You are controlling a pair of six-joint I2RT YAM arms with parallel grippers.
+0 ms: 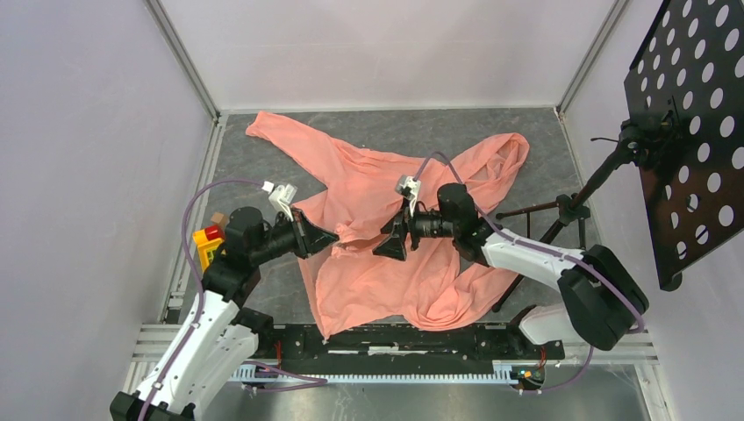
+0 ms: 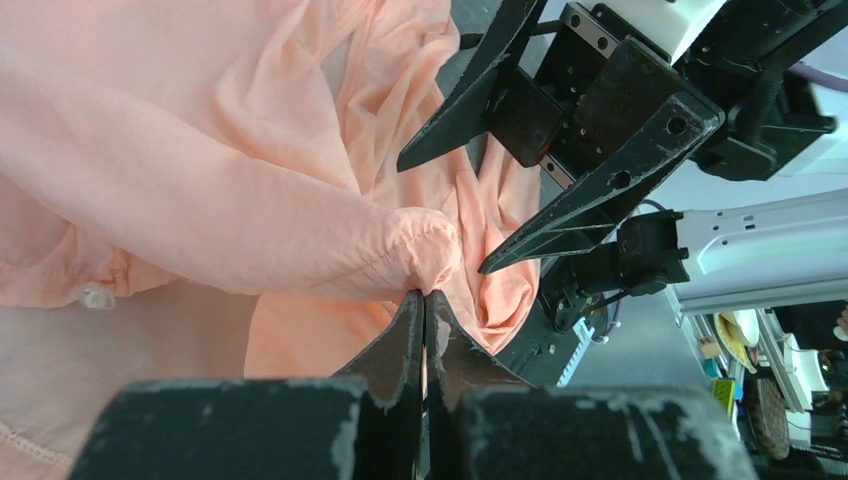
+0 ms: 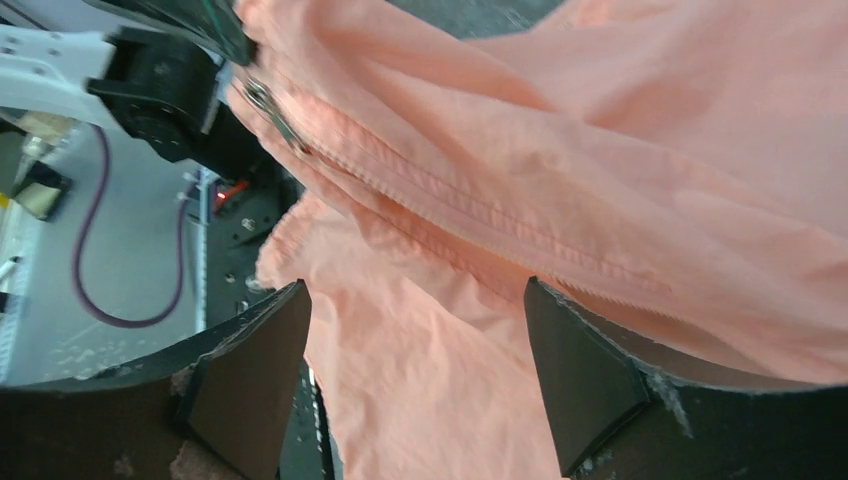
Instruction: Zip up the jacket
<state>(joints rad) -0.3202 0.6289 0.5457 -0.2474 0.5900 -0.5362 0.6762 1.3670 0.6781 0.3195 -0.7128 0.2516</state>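
**Left arm pinches the cloth, right arm gapes over the zipper**

The large, thin salmon-pink hooded fabric jacket (image 1: 373,289) lies rumpled and partly open, sleeves thrown out toward its far side. A grey tabletop (image 1: 439,127) is under the jacket. Both arms meet over the jacket's middle.

The right gripper (image 3: 415,290) comes in from the jacket's right side with its fingers spread wide. Cloth sags between them, but nothing is clamped. The left gripper (image 2: 422,300) reaches in from the jacket's left side. Its fingers are pressed together on a puckered fold of the jacket's edge.

The matching pink zipper tape (image 3: 460,200) runs slantwise along the jacket's front edge. A small metal slider pull (image 3: 268,103) sits at the end nearest the left fingers. I cannot tell whether the teeth are joined.

Judged from here, the main risk is the right fingers closing on slack cloth instead of the small pull. Loose cloth could also jam in the slider. The narrow left pinch could slip under tension, and the whole jacket would then drag.
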